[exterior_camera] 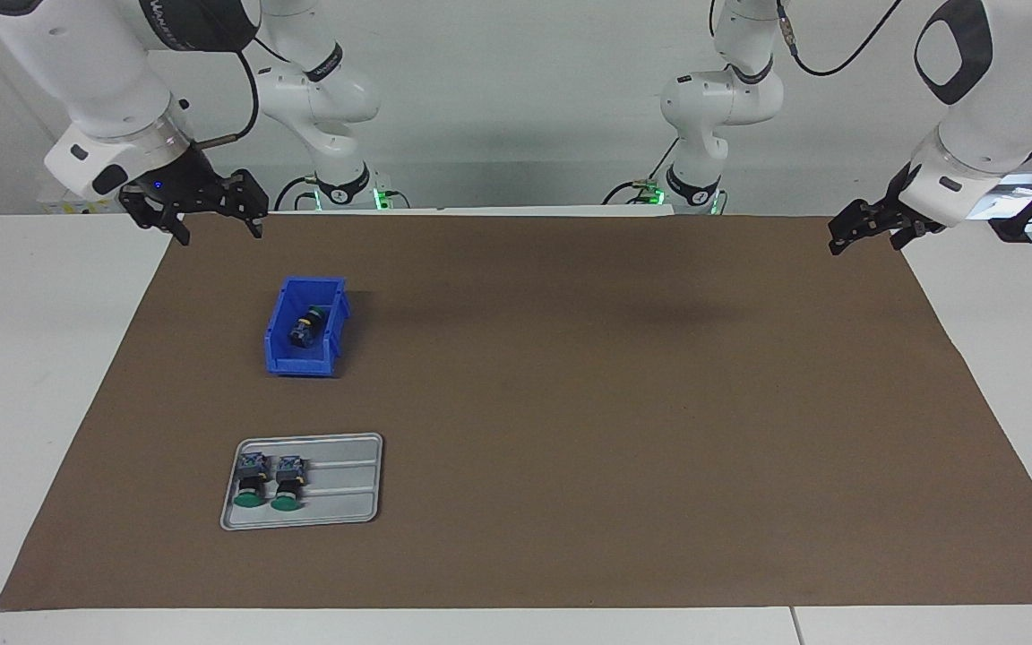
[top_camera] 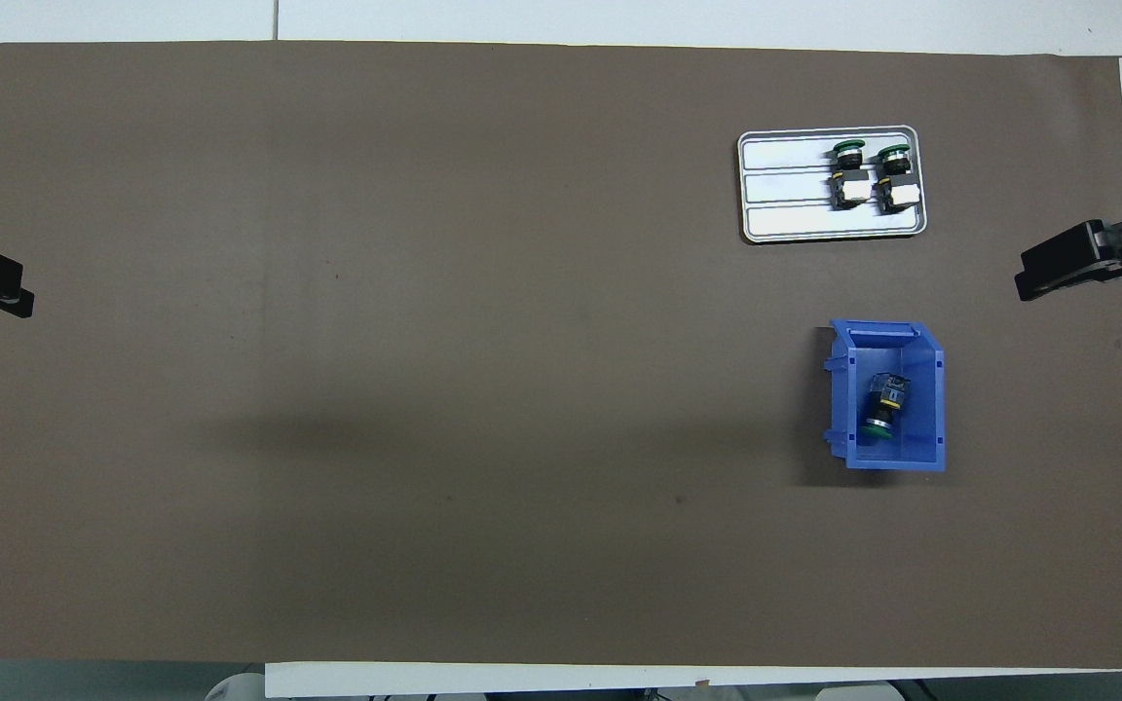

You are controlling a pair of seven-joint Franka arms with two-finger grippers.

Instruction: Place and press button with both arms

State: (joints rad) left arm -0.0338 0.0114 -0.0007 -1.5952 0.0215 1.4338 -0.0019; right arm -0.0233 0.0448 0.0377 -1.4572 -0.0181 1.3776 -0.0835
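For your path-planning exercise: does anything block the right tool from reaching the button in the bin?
Nothing visible does. The right tool hangs open over the mat's edge; the button lies uncovered in the open-topped bin.

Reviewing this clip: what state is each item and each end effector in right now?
Button in bin: lying on its side, untouched.
Two buttons on tray: lying side by side, caps pointing away from the robots.
Blue bin: upright, holds one button.
Grey tray: flat, part bare.
Left end effector: open, empty, waiting.
Right end effector: open, empty, moving.
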